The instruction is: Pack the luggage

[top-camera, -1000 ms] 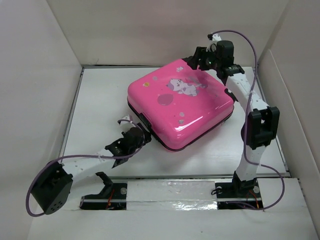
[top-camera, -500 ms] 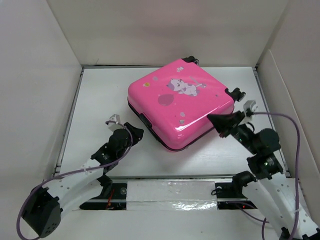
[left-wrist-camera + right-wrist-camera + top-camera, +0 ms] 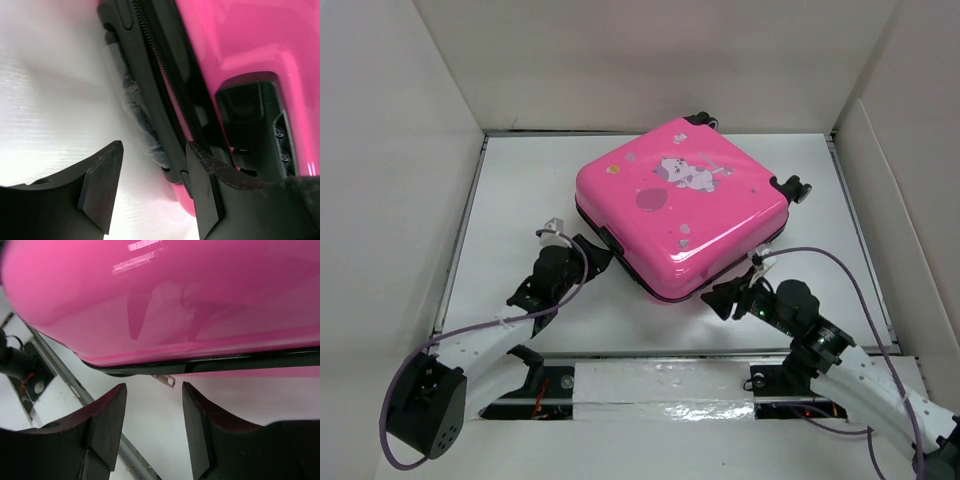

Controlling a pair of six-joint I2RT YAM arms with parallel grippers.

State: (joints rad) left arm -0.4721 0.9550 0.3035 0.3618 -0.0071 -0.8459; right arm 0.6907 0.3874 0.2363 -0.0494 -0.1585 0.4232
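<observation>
Luggage (image 3: 680, 205) lay shut and flat on the white table (image 3: 520, 200), toward 1 o'clock. The left gripper (image 3: 592, 252) sat at its 8 o'clock side, fingers spread by the black zipper (image 3: 165, 85). The right gripper (image 3: 725, 297) sat at its 5 o'clock edge, fingers spread too, empty.

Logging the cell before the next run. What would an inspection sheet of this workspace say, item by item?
Surface: white table, no marks seen.
Job's things: pink luggage closed, lying flat with the printed shell up, wheels on its far and right sides.
Clutter: nothing seen.
Grippers: left claw open at the luggage's near-left zipper edge; right claw open just short of its near corner; neither holds anything.
Cables: purple cables loop loosely off both arms, not snagged on the luggage.
Surroundings: white walls on three sides; shiny tape between the arm bases.
</observation>
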